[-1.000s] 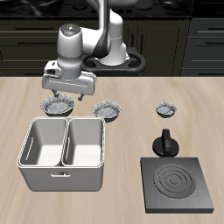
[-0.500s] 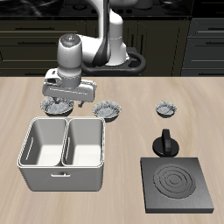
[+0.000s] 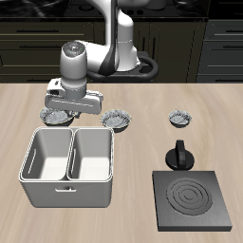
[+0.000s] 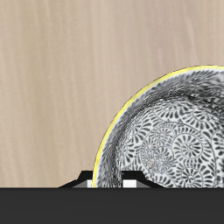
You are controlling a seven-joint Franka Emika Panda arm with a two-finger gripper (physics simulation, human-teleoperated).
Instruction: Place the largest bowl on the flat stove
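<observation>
Gripper (image 3: 62, 107) low over the largest bowl (image 3: 59, 116), just behind the grey double-compartment bin (image 3: 72, 167).

Largest bowl resting on the table (image 3: 142, 100) at the bin's back edge, partly hidden by the gripper body; fingers closed in on the rim, one fingertip (image 4: 131, 184) at the bowl's inner side near the rim, contact not discernible. Medium speckled bowl (image 3: 117, 120) just beside the bin's rear corner; smallest speckled bowl (image 3: 180, 118) well apart from the bin. Flat stove (image 3: 193, 198) with round knob (image 3: 179, 154) beside the bin, near the table's front edge.
</observation>
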